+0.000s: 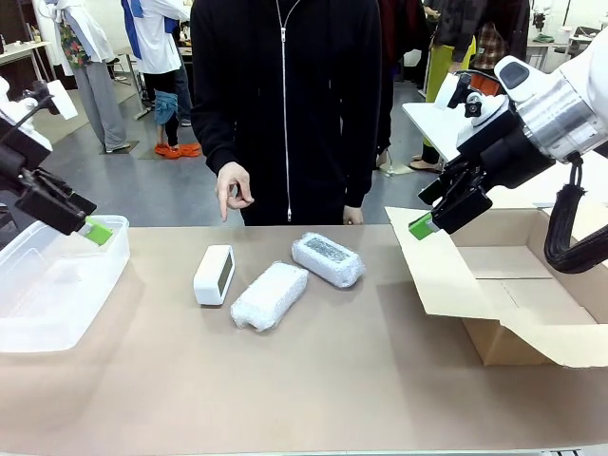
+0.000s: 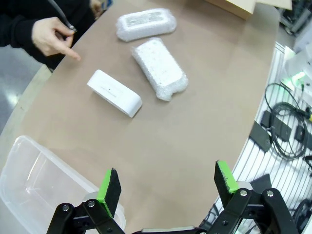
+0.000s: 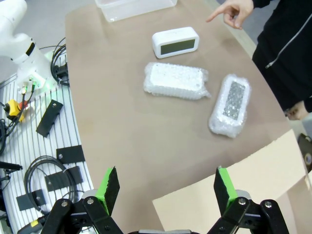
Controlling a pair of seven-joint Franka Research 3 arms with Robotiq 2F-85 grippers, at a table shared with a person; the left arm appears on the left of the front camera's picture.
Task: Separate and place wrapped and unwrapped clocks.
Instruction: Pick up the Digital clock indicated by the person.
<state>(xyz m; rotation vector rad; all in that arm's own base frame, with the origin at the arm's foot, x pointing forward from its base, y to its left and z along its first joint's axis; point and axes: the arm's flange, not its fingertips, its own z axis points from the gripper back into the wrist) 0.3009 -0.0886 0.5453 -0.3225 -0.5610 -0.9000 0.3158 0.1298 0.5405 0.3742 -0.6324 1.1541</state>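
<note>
Two clocks in white bubble wrap are laid mid-table, the near bundle (image 1: pixel 271 295) just beside the far bundle (image 1: pixel 328 259). A bare clock (image 1: pixel 215 275), white, is stood on edge at their left. The left gripper (image 2: pixel 167 183) is held wide open over a clear bin (image 1: pixel 114 249), and the right gripper (image 3: pixel 167 187) wide open over a cardboard box (image 1: pixel 446 275). A person's hand (image 1: pixel 232 190) is pointed down at the brown table (image 1: pixel 332 399).

Clear plastic bin (image 1: pixel 95 285), open cardboard box (image 1: pixel 518 344), brown table (image 1: pixel 332 380)

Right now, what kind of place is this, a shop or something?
Probably a robot lab or workshop: a white robot arm stands at the brown table, and coiled black cables lie on the slatted white bench beside it.
</note>
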